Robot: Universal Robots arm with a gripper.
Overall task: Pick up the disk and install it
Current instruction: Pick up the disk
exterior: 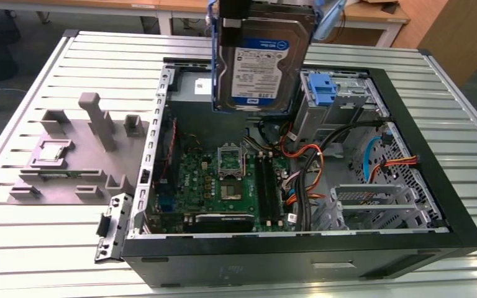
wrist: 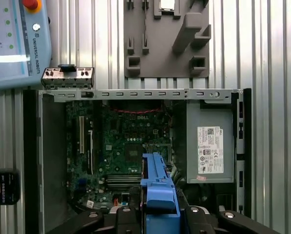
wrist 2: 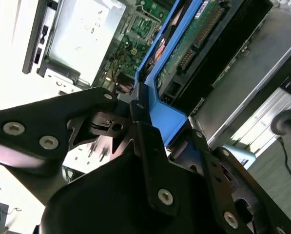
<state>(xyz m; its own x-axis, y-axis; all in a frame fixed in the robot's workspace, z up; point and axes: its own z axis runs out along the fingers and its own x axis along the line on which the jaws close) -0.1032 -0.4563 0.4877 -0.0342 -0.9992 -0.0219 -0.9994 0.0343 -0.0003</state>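
The disk (exterior: 259, 62) hangs upright above the open computer case (exterior: 437, 155), label side facing the exterior view, with its blue carrier along the edges. My gripper (exterior: 255, 7) is shut on the carrier's top end, at the upper edge of the exterior view. In the second wrist view my black fingers (wrist 2: 145, 141) clamp the blue carrier (wrist 2: 160, 105), and the case's green motherboard shows beside it. In the first wrist view the carrier (wrist: 157, 187) sticks out from my gripper (wrist: 157, 212) over the motherboard (wrist: 130, 141).
A blue bracket (exterior: 323, 90) sits in the drive cage at the case's far right. Orange and black cables (exterior: 313, 167) cross the middle. A metal cage (exterior: 371, 205) stands near the front. A grey fixture plate (exterior: 77, 155) lies on the slatted table. A teach pendant (wrist: 13, 44) lies beside the case.
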